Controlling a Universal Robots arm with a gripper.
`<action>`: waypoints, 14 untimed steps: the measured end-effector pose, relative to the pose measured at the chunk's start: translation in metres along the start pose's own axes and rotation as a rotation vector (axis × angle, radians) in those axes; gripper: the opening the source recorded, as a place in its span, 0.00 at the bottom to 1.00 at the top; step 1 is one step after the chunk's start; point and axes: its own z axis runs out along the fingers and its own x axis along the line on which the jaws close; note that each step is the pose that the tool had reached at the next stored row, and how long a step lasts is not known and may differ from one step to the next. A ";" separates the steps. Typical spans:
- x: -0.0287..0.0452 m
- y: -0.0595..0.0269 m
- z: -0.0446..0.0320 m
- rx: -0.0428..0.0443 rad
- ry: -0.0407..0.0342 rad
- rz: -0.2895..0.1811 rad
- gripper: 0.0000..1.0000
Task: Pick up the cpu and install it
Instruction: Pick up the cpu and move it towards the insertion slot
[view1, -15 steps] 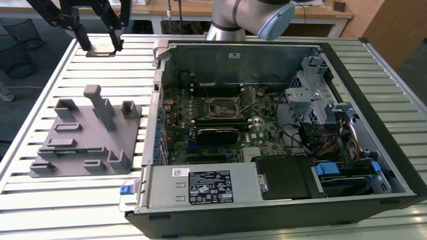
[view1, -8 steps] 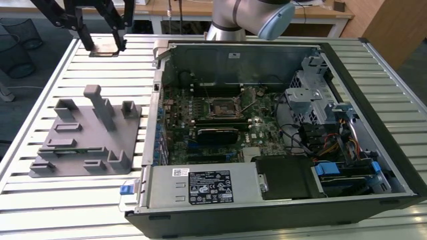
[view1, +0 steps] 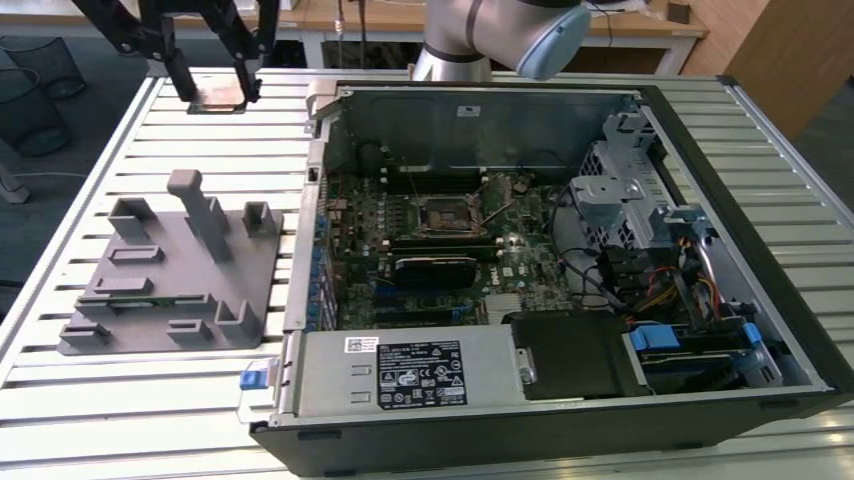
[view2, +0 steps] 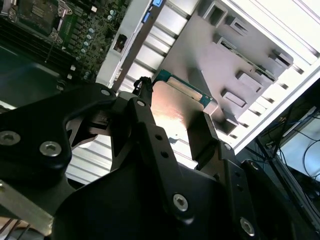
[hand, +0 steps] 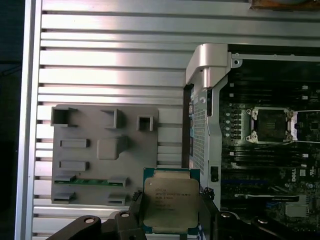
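The cpu (hand: 170, 201) is a flat square chip with a pale silver top and a green rim, and my gripper (hand: 171, 212) is shut on it by two opposite edges. In the second wrist view the cpu (view2: 176, 106) lies flat between the black fingers (view2: 144, 107) of the gripper (view2: 175, 117). In the exterior view the gripper (view1: 218, 94) holds the cpu (view1: 218, 100) above the slatted table near its far corner on the exterior view's left, beyond the grey tray and apart from the case. The empty black socket (view1: 447, 213) sits on the motherboard inside the open case.
A grey plastic tray (view1: 147, 300) with upright posts stands on the slatted table (view1: 120, 390), on the exterior view's left of the open computer case (view1: 534, 440). Drive cages and cables (view1: 641, 250) fill the case's other side. The socket (hand: 272, 123) and tray (hand: 85, 130) also show in the first wrist view.
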 end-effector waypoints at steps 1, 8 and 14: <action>-0.0016 0.0000 0.0000 0.0000 0.0000 0.000 0.53; -0.0199 -0.0001 0.0002 0.0000 0.0001 0.000 0.53; -0.0415 -0.0002 0.0008 0.0000 0.0002 0.000 0.53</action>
